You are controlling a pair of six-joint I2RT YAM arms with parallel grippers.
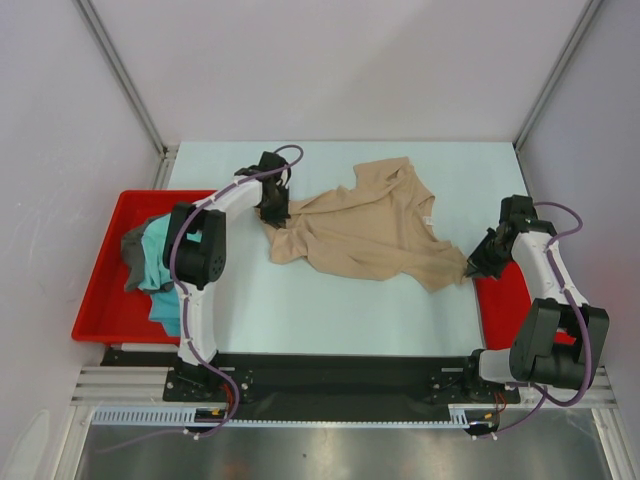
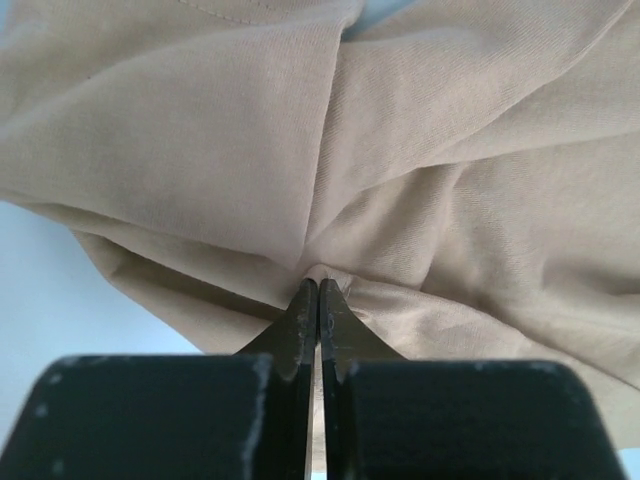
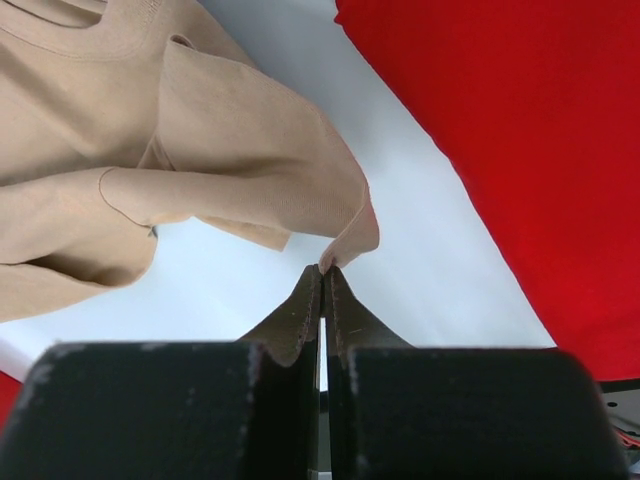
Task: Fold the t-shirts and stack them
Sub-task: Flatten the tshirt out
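Note:
The tan-beige t-shirt lies rumpled across the middle of the table. My left gripper is shut on its left edge, and the left wrist view shows the cloth pinched at the fingertips. My right gripper is shut on the shirt's right corner, and the right wrist view shows a cloth tip held just above the table. The teal t-shirt and the dark grey t-shirt lie bunched in the red tray at the left.
A folded red t-shirt lies at the table's right edge under my right arm, and it also shows in the right wrist view. Grey enclosure walls stand at the back and both sides.

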